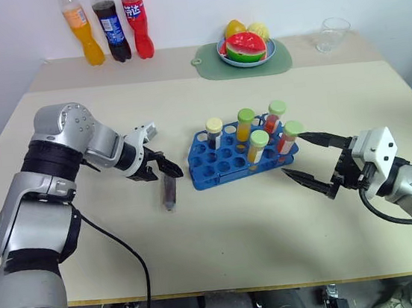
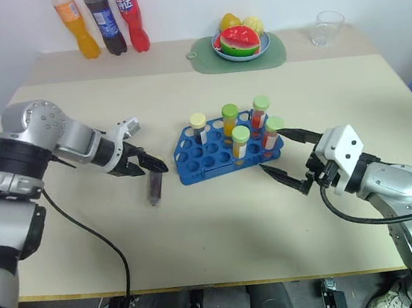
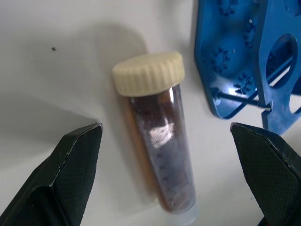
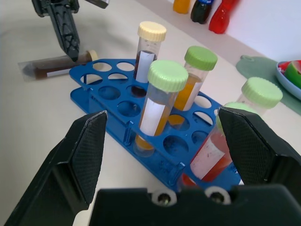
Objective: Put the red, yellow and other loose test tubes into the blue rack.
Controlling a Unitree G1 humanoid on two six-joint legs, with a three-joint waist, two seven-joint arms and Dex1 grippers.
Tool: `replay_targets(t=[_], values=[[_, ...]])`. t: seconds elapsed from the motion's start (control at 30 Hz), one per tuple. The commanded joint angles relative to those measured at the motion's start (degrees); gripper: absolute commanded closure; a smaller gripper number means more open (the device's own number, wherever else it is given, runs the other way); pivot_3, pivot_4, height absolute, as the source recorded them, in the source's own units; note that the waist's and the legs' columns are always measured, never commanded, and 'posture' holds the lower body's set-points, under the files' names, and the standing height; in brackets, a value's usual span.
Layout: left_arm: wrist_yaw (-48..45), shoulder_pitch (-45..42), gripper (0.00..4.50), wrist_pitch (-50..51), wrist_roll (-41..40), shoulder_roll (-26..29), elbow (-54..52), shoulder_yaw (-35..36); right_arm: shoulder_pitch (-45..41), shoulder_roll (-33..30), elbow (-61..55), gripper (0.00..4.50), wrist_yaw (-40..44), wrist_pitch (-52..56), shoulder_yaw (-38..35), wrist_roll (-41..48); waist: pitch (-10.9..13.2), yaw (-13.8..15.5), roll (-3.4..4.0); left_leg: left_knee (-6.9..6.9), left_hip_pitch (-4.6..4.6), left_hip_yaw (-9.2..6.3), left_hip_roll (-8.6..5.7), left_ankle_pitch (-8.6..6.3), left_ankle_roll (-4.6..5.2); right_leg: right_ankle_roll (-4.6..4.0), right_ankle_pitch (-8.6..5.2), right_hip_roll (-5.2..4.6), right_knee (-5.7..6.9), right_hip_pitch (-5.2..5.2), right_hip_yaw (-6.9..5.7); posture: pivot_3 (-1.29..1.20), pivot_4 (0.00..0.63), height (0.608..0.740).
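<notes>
A loose test tube [image 1: 169, 192] with dark brown liquid and a cream cap lies flat on the table, just left of the blue rack [image 1: 219, 169]. My left gripper [image 1: 166, 174] points down right over it, open. In the left wrist view the tube [image 3: 162, 155] lies between the two fingers [image 3: 70, 174], untouched. The rack holds several upright tubes: one cream-capped and dark [image 1: 214, 130], the others green-capped with orange or red liquid [image 1: 246, 123]. My right gripper [image 1: 293, 154] stands open and level at the rack's right end, with its fingers [image 4: 89, 155] on either side of the capped tubes [image 4: 162, 99].
Three soda bottles [image 1: 108, 27] stand at the back left. A plate of fruit [image 1: 247, 50] on a green mat and a clear glass [image 1: 332, 33] are at the back. The table's front edge [image 1: 230, 290] runs close below both arms.
</notes>
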Motion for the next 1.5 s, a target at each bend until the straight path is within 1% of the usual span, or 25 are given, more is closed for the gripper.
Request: replay_targets(t=[0.03,0.27,0.5,0.6,0.73,0.77,0.8,0.83,0.93,1.0,1.03,1.1,1.13,1.2,1.23,1.27,1.3,1.33,1.37,1.43,1.5], values=[[3.8,-1.9,0.0,0.5,-4.4,0.0,0.8,0.1,0.5,0.4,-1.2,0.36,0.0,-1.5,-1.8,0.1,0.0,-0.1,0.0,0.0,0.0,-0.01,0.0,0.0,0.0,0.0,0.0,0.0,0.0,0.0,0.0,0.0,0.15,0.74],[13.9,-1.7,0.0,0.5,-9.4,-2.4,3.4,0.6,2.1,0.6,-1.3,0.36,-0.1,-2.1,-2.7,0.2,0.0,0.1,0.0,0.0,0.02,-0.01,0.0,0.03,-0.05,0.0,0.0,0.0,0.02,0.01,0.0,0.0,0.15,0.74],[23.8,-0.6,0.0,0.5,-14.4,-2.8,4.4,0.8,3.4,0.7,-1.6,0.36,-0.3,-2.5,-3.2,0.4,0.0,0.0,0.02,0.0,0.08,-0.02,-0.01,0.06,-0.11,0.01,0.0,-0.02,0.05,0.05,0.01,0.0,0.15,0.74],[27.4,-0.3,0.8,0.5,-15.5,-3.0,4.4,1.5,3.8,0.9,-1.7,0.3,-0.3,-2.7,-3.2,0.3,0.0,0.0,0.02,0.0,0.09,-0.02,-0.01,0.08,-0.14,0.01,0.0,-0.02,0.05,0.06,0.01,0.0,0.15,0.74],[31.1,0.7,2.67,0.5,-17.2,-3.3,4.0,2.9,3.9,1.0,-1.6,0.3,-0.3,-2.9,-3.1,0.2,0.0,0.0,0.02,-0.01,0.09,-0.02,-0.01,0.12,-0.22,0.0,0.0,-0.01,0.05,0.05,0.01,0.0,0.15,0.74],[31.8,1.1,3.21,0.5,-17.7,-3.3,3.6,3.1,3.9,1.0,-1.5,0.3,-0.3,-3.0,-3.0,0.2,0.0,0.0,0.02,-0.01,0.09,-0.02,-0.01,0.14,-0.26,0.0,0.0,-0.01,0.05,0.06,0.0,0.0,0.15,0.74],[32.4,1.5,3.57,0.5,-18.4,-3.3,3.4,3.3,3.9,1.1,-1.5,0.3,-0.3,-3.0,-3.0,0.1,0.0,0.0,0.02,-0.01,0.09,-0.02,-0.01,0.16,-0.28,0.0,0.0,-0.01,0.05,0.06,0.0,0.0,0.15,0.74],[33.1,1.8,3.72,0.5,-19.1,-3.1,2.9,3.5,3.9,1.1,-1.5,0.3,-0.4,-3.0,-2.9,0.1,0.0,0.0,0.02,-0.01,0.09,-0.02,-0.01,0.17,-0.3,0.01,0.0,-0.02,0.05,0.06,0.0,0.0,0.15,0.74],[34.4,2.9,3.72,0.5,-21.4,-2.3,1.1,4.4,3.7,1.3,-1.1,0.3,-0.3,-3.3,-2.5,-0.2,0.0,0.0,0.02,-0.01,0.09,-0.03,-0.01,0.18,-0.33,0.0,0.0,-0.02,0.05,0.06,0.01,0.0,0.15,0.74],[33.8,3.8,3.72,0.5,-23.9,-0.9,-1.3,4.8,3.4,1.4,-0.7,0.3,-0.3,-3.5,-2.3,-0.4,0.0,-0.1,0.02,-0.01,0.09,-0.03,-0.01,0.21,-0.37,0.0,0.01,-0.02,0.05,0.06,0.01,0.0,0.15,0.74],[32.8,4.5,3.72,0.5,-25.0,0.1,-3.1,5.8,3.3,1.5,-0.6,0.3,-0.2,-3.5,-2.2,-0.5,0.0,-0.1,0.02,-0.02,0.09,-0.03,-0.01,0.22,-0.41,0.0,0.01,-0.02,0.05,0.05,0.01,0.0,0.15,0.74],[27.1,6.3,3.72,0.5,-28.4,4.2,-9.3,5.6,3.1,1.6,-0.4,0.3,-0.2,-3.6,-2.1,-0.6,0.0,-0.4,0.02,-0.05,0.09,-0.02,0.0,0.25,-0.47,0.0,0.01,-0.02,0.07,0.01,0.02,0.0,0.15,0.74],[24.5,8.0,3.72,0.5,-27.7,5.4,-13.6,7.8,3.0,1.6,-0.4,0.3,-0.2,-3.5,-2.1,-0.6,0.0,-0.3,0.02,-0.07,0.07,-0.02,0.01,0.34,-0.62,0.0,0.01,-0.01,0.08,-0.03,0.03,0.0,0.15,0.74],[18.5,13.1,3.72,-6.6,-22.2,7.2,-23.1,14.8,2.9,1.8,-0.3,0.3,-0.4,-3.5,-2.1,-0.7,0.0,-0.2,0.04,-0.1,0.04,-0.01,0.01,0.38,-0.69,-0.01,0.0,-0.01,0.09,-0.07,0.02,0.0,0.15,0.74],[11.2,16.2,3.72,-12.7,-16.8,9.3,-29.8,15.7,2.9,1.9,-0.2,0.3,-0.5,-3.4,-2.1,-0.6,0.0,-0.1,0.04,-0.11,0.04,0.02,0.01,0.4,-0.73,-0.02,0.0,-0.03,0.08,-0.07,0.03,0.0,0.15,0.74],[3.2,19.2,3.72,-19.1,-12.2,10.2,-34.4,16.2,2.9,2.1,-0.2,0.3,-0.6,-3.4,-2.1,-0.6,0.0,-0.1,0.04,-0.12,0.03,0.02,0.0,0.41,-0.76,-0.03,0.0,-0.03,0.07,-0.08,0.03,0.0,0.15,0.74],[-6.0,22.2,3.72,-27.5,-7.4,10.0,-37.7,17.0,2.9,2.4,0.1,0.3,-0.8,-3.5,-2.1,-0.6,0.0,0.0,0.05,-0.13,0.03,0.11,0.0,0.45,-0.82,-0.22,-0.09,-0.03,0.03,-0.05,0.02,0.0,0.15,0.74],[-16.5,25.0,3.72,-33.8,-5.3,9.4,-39.9,18.9,3.0,2.7,0.3,0.3,-1.1,-3.7,-2.0,-0.7,0.0,0.1,0.08,-0.12,0.03,0.19,0.0,0.46,-0.86,-0.24,-0.1,-0.02,0.04,-0.04,0.01,0.0,0.15,0.74],[-23.3,26.4,3.72,-36.8,-1.7,11.1,-41.4,17.4,3.1,3.0,0.5,0.3,-1.3,-4.0,-1.8,-1.1,0.0,0.3,0.09,-0.13,0.03,0.2,-0.01,0.48,-0.88,-0.28,-0.1,-0.03,-0.04,-0.01,-0.01,0.0,0.15,0.74],[-31.9,27.0,3.72,-40.8,1.5,9.8,-39.8,17.7,3.7,4.1,0.5,0.3,-1.9,-4.8,-1.7,-1.5,0.0,0.9,0.07,-0.12,0.01,0.22,-0.02,0.48,-0.89,-0.37,-0.08,-0.02,-0.15,0.03,-0.05,0.0,0.15,0.74],[-37.9,26.0,3.72,-45.4,3.9,6.1,-36.7,18.8,4.7,5.3,0.7,0.3,-2.6,-5.8,-1.9,-2.2,0.0,1.4,0.07,-0.09,0.01,0.24,-0.02,0.34,-0.62,-0.38,-0.08,-0.02,-0.19,0.06,-0.04,0.0,0.15,0.74]])
